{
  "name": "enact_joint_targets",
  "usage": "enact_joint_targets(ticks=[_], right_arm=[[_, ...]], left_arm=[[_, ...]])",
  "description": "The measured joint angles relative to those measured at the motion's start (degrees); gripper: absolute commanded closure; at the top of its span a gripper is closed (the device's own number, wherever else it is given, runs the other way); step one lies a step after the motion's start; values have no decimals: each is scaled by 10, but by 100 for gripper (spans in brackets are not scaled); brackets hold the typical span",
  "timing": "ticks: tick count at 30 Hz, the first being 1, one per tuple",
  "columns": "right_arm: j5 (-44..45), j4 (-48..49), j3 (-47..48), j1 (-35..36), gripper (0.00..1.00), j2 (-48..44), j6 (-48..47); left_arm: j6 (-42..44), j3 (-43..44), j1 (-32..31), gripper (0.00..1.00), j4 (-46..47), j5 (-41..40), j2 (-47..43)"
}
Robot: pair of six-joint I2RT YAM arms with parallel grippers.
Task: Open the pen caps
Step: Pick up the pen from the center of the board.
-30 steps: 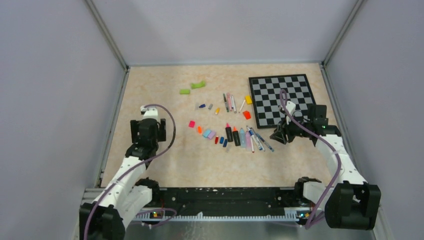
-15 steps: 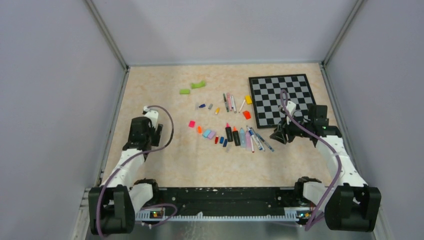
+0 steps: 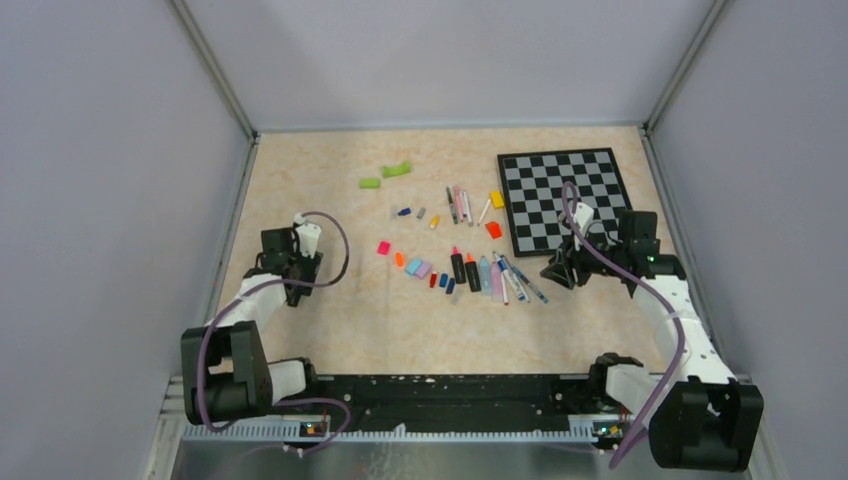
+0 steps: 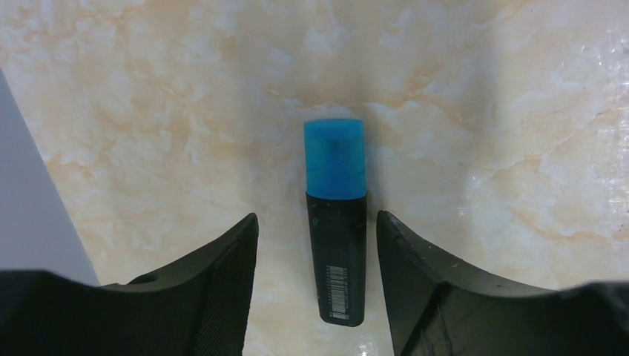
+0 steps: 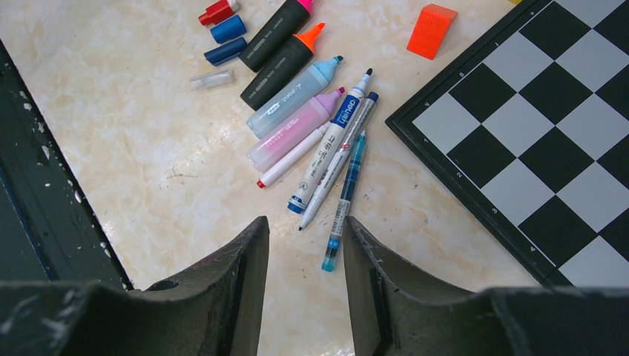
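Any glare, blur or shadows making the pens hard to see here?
Left wrist: the blue-capped highlighter is sharp, soft shadow beyond its cap, glare on the table near its base. Right wrist: the pens are crisp and evenly lit. Top external: they look tiny, but no glare.

I've got the chessboard (image 3: 566, 198) lying flat on the pale marbled table (image 3: 330, 320), black and white squares inside a dark rim. Just beside its left edge sits an orange block (image 3: 493, 229), toward the board's near-left corner, not touching it. A yellow block (image 3: 497, 199) sits farther back along that same edge. Well left of the board I see two green pieces (image 3: 397, 169), the curved one nearer the board and the smaller one beyond it. Grey walls (image 3: 100, 150) rise behind and beside the board.
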Motion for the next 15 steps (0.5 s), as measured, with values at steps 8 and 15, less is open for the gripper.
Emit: enact_joint_targets(ticks=[8,15], right_arm=[[0,-1,0,0,59,-7,-3],[0,-2,0,0,59,-7,-3]], left_arm=[[17,29,13,50,-24,37,34],[27,49,21,64,-29,80,64]])
